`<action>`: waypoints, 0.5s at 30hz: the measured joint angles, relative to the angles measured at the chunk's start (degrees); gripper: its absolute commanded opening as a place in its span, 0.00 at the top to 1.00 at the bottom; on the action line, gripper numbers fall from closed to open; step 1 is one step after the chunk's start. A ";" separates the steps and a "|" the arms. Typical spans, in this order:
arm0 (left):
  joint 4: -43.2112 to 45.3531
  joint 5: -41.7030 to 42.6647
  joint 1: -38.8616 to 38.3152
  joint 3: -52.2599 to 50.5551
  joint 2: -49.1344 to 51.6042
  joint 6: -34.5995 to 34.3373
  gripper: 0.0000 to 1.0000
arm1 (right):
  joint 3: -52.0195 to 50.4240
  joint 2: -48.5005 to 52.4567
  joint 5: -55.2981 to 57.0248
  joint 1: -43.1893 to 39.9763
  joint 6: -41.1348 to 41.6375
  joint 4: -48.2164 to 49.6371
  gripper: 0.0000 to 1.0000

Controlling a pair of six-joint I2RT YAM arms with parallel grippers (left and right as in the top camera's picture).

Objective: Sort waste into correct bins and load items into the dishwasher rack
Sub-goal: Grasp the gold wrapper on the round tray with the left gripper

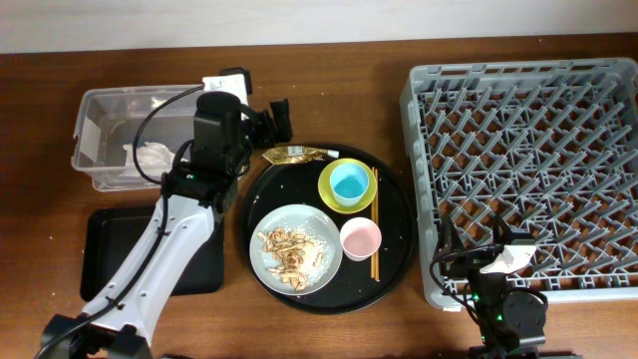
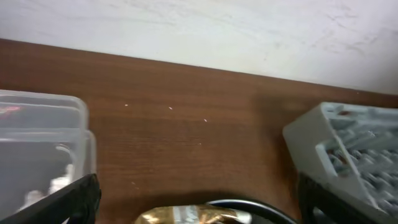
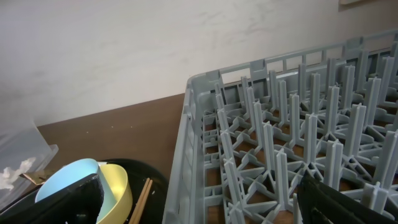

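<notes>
A gold-brown wrapper (image 1: 297,155) lies on the back rim of the round black tray (image 1: 399,269). My left gripper (image 1: 271,122) hovers just behind it, open and empty; in the left wrist view the wrapper (image 2: 193,215) sits between the spread fingers (image 2: 199,202). A blue cup (image 1: 349,181) stands in the yellow bowl (image 1: 329,194). The pink cup (image 1: 360,237), chopsticks (image 1: 375,224) and grey plate (image 1: 324,229) with food scraps (image 1: 287,254) are on the tray. A tissue (image 1: 155,155) lies in the clear tub (image 1: 100,105). My right gripper (image 1: 477,257) is open at the front left corner of the dishwasher rack (image 1: 528,160).
The shallow black tray (image 1: 110,249) lies at the front left, partly under my left arm. In the right wrist view the rack wall (image 3: 193,143) stands between the open fingers (image 3: 205,202), with bowl (image 3: 115,186), cup (image 3: 68,177) and chopsticks (image 3: 142,199) at the left.
</notes>
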 measured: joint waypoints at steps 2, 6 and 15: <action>-0.15 5.25 -0.02 0.00 0.00 0.02 0.01 | 0.00 0.00 0.02 0.00 -0.02 0.02 0.02; -0.66 16.26 -1.57 0.00 0.00 -0.24 0.01 | 0.00 0.00 0.02 0.00 0.00 0.00 0.02; -10.88 3.72 -3.37 0.07 4.04 -33.27 0.01 | 0.00 0.00 0.02 0.00 0.02 0.00 0.02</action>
